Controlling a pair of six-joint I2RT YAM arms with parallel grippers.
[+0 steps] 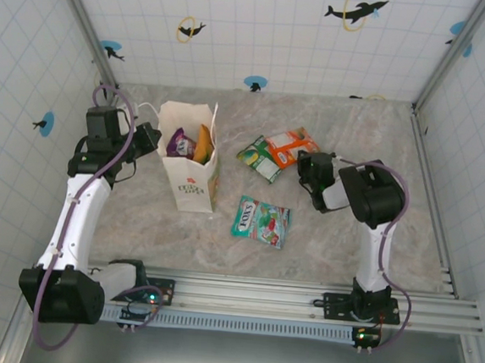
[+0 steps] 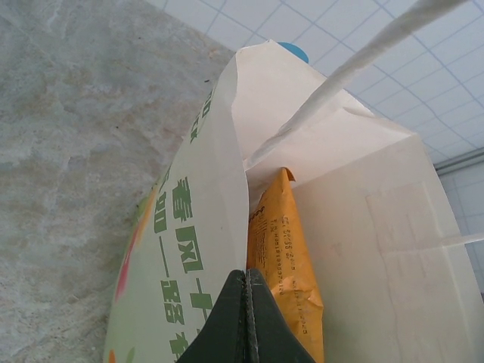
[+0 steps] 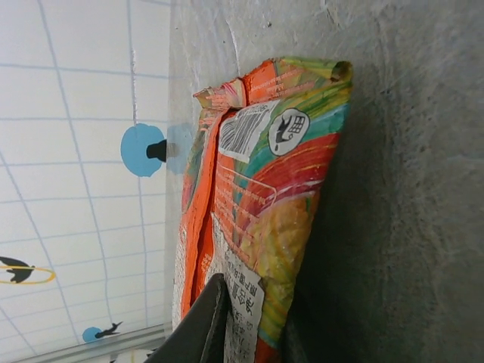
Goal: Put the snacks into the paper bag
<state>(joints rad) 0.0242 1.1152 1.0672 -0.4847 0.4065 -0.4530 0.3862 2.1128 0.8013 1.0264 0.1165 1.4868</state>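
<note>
**Mia:** What is right up close?

**Ben:** The left end effector [image 2: 246,333]. Its two dark fingers are pressed together on the top edge of the paper bag [image 2: 204,227].

**Mia:** Where is the bag?

**Ben:** It stands up on the left side of the desk [image 1: 137,223], and its mouth is open.

**Mia:** Is anything in it?

**Ben:** Yes. A yellow-orange packet [image 2: 283,249] and a purple packet [image 1: 179,145] sit inside, side by side.

**Mia:** And the other arm?

**Ben:** The right end effector [image 3: 249,325] squeezes the orange packet [image 3: 265,189], with one finger on each side. That packet is on the right, touching a green packet [image 1: 260,157].

**Mia:** Are there more snacks?

**Ben:** A teal packet [image 1: 261,220] lies flat by itself, near the bottom of the bag, between the two arms.
</note>
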